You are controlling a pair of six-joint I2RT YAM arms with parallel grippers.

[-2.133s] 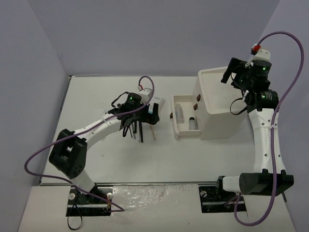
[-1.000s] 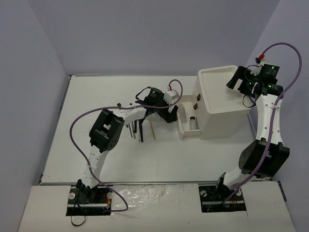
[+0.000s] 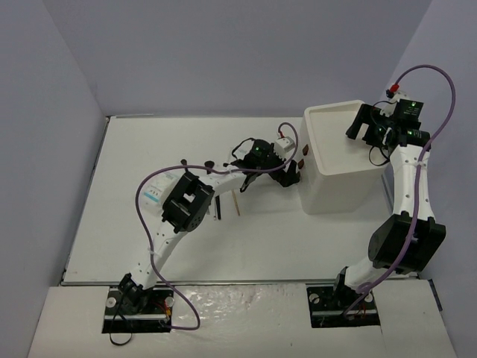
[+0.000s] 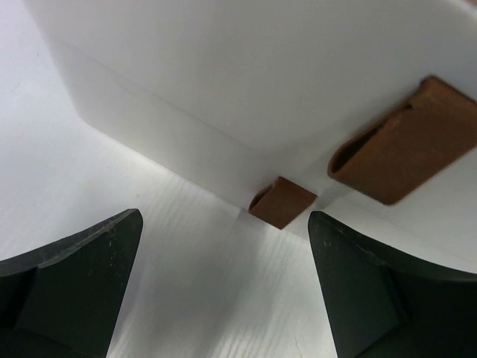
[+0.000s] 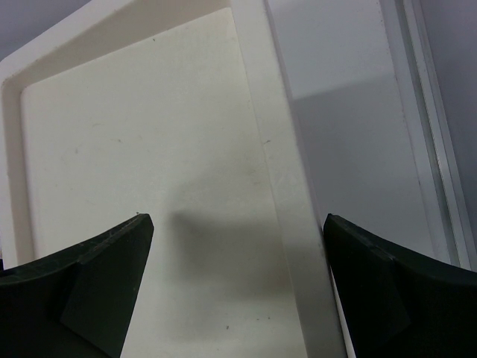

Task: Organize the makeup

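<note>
Makeup brushes (image 3: 218,209) lie on the tabletop (image 3: 149,149) as my left hand (image 4: 222,246), spread empty, faces the box's (image 3: 335,183) knobs (image 4: 282,202); gathering them likely comes next.

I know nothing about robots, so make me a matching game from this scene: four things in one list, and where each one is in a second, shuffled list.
Things:
1. left gripper
2. right gripper
3. white flat packet with blue print
4. brown knobs

Places:
A. on the front wall of the big white box
B. lying on the table beside the left arm
C. above the box's top rim
D. low over the table, facing the box's front

Pairs: 1-D, 2-C, 3-B, 4-A
</note>
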